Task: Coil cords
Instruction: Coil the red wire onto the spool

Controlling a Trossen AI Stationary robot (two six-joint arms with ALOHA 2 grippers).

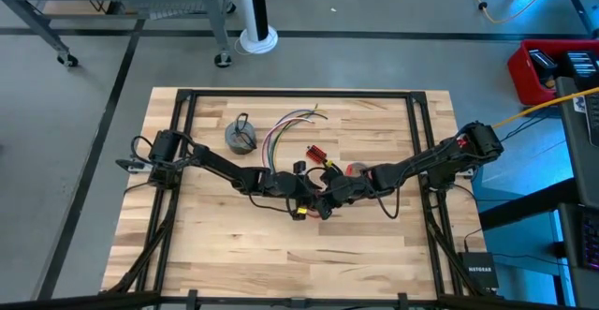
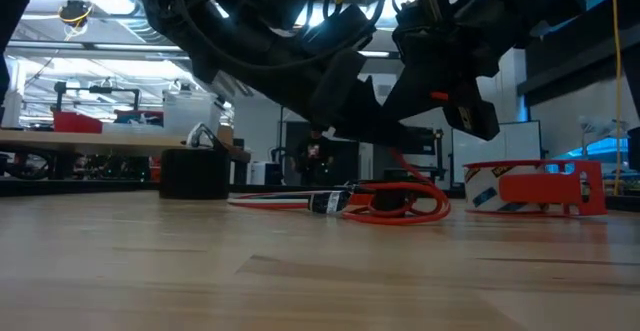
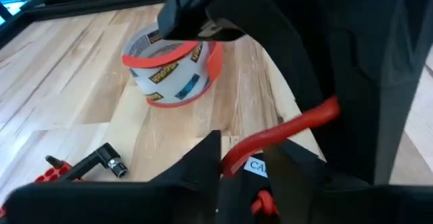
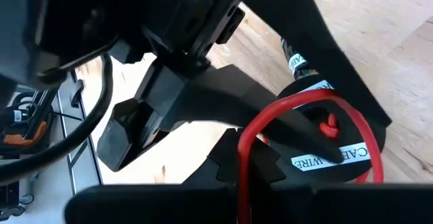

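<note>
A small black-and-red coil (image 2: pixel 400 207) lies on the wooden table under both grippers, its black plug (image 2: pixel 330 203) on the wood. My right gripper (image 4: pixel 241 173) is shut on a red strand of it. My left gripper (image 3: pixel 247 166) is open, one finger on each side of that red strand (image 3: pixel 284 130); whether they touch it I cannot tell. A grey coil with a black loop (image 1: pixel 241 137) rests on the table at the far left. The bundle of coloured wires (image 1: pixel 292 125) lies spread beside it. My right gripper pinches the coil's red strand (image 4: pixel 242 153) between its two fingers, slanting down from the table's right. The strand rises from the coil (image 2: pixel 397 166) into the hold, while the rest of the coil lies on the table.
A red tape roll (image 2: pixel 525 187) stands right of the coil, close to my right arm. A small red block (image 1: pixel 315 154) lies just beyond the grippers. A black frame (image 1: pixel 299 93) borders the table. Bare wood lies toward the near edge.
</note>
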